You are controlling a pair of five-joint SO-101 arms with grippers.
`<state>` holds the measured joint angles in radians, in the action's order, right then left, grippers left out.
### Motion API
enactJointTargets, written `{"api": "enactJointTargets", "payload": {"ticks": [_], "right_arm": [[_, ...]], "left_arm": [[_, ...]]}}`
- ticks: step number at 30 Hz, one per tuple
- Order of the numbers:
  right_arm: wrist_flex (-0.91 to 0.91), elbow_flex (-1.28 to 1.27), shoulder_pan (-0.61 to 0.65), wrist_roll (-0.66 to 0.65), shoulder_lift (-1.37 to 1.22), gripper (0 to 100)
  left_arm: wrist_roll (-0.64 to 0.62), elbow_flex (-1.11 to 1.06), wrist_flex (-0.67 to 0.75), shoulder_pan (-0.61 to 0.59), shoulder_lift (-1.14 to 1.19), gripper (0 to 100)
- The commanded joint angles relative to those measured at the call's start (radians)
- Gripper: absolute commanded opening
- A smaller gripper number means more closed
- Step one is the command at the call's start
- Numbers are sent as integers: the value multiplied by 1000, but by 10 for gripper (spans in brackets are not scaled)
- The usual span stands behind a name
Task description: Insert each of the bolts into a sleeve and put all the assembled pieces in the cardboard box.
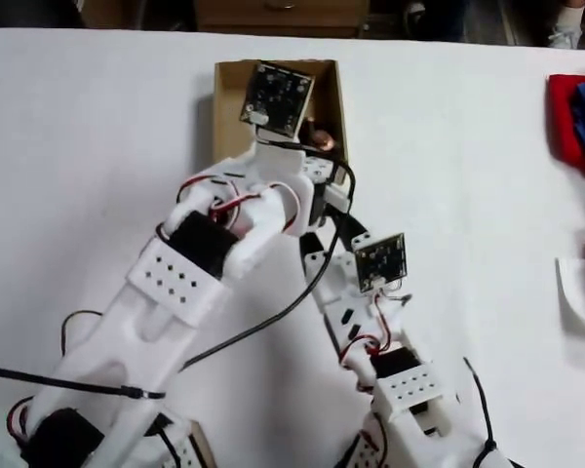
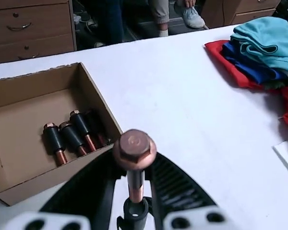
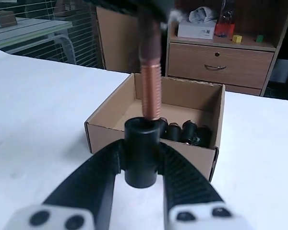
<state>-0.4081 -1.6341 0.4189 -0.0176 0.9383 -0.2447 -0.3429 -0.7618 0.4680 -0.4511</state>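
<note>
My left gripper (image 2: 133, 179) is shut on a copper bolt (image 2: 134, 149), hex head toward the camera and shaft pointing down at a black sleeve (image 2: 136, 211). In the right wrist view my right gripper (image 3: 140, 165) is shut on that black sleeve (image 3: 141, 143), held upright, and the bolt's threaded end (image 3: 151, 91) sits in its top opening. Both grippers meet just in front of the cardboard box (image 1: 219, 107). The box (image 2: 101, 103) holds four assembled pieces (image 2: 72, 136) lying side by side, which are also the assembled pieces (image 3: 182, 132) in the right wrist view.
Folded red, blue and teal cloths (image 2: 259, 52) lie at the table's right side, the same cloths (image 1: 575, 117) from above. A white sheet (image 1: 580, 297) lies at the right edge. Black cables trail across the table by the arms. Wooden drawers stand beyond the far edge.
</note>
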Motion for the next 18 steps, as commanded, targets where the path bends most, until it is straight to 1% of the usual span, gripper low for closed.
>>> {"api": "enactJointTargets", "payload": {"ticks": [1, 6, 13, 18], "right_arm": [[1, 8, -10, -3, 25, 21], [-1, 8, -10, -3, 27, 21], [-1, 8, -12, -3, 27, 21], [-1, 8, -12, -3, 27, 21]], "left_arm": [[11, 54, -5, 6, -11, 27], [11, 51, -5, 11, -3, 27], [11, -35, 5, 11, -9, 27], [11, -44, 0, 9, -9, 27]]}}
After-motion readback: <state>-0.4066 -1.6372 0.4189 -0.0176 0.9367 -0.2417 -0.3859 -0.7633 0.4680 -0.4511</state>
